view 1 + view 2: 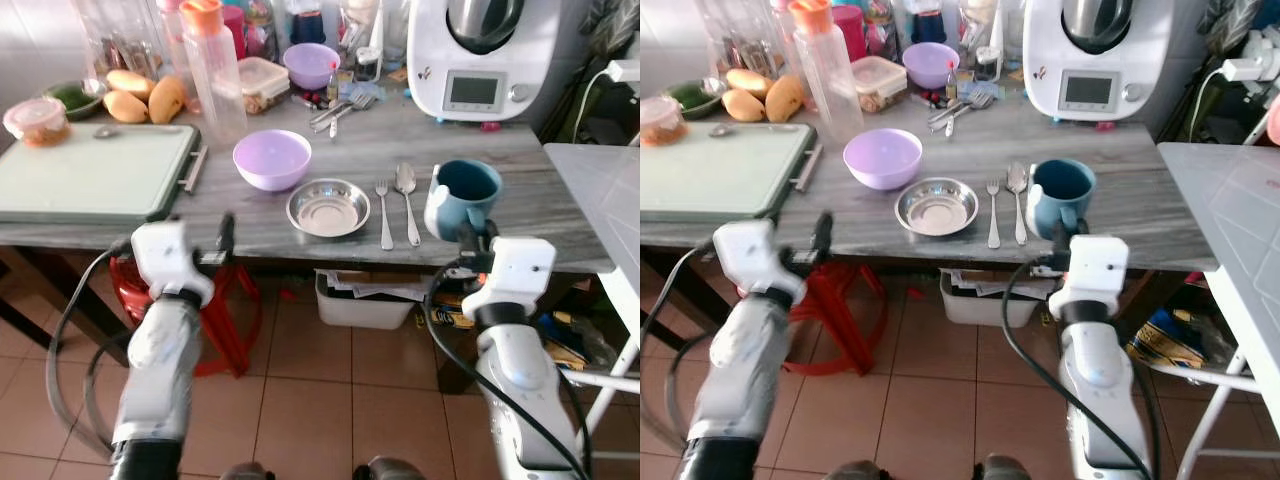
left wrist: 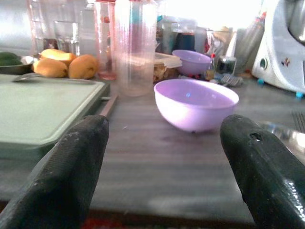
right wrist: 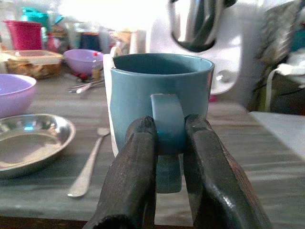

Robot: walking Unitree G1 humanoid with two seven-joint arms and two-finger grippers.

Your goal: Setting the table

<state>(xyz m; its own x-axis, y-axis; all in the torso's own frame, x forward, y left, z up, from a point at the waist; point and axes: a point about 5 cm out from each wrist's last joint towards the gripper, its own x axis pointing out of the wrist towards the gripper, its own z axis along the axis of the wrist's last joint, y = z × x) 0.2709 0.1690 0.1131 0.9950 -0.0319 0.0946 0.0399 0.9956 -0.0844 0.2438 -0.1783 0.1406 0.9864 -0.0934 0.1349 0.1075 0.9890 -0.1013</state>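
right tool is pinching the handle of the teal ceramic mug, which is held upright above the grey wood-grain tabletop near its front edge. just to its left lie the steel spoon and fork, then the round steel dish. left tool is spread wide at the front edge, the lilac plastic bowl ahead of it.

Home kitchen: food processor, mangoes
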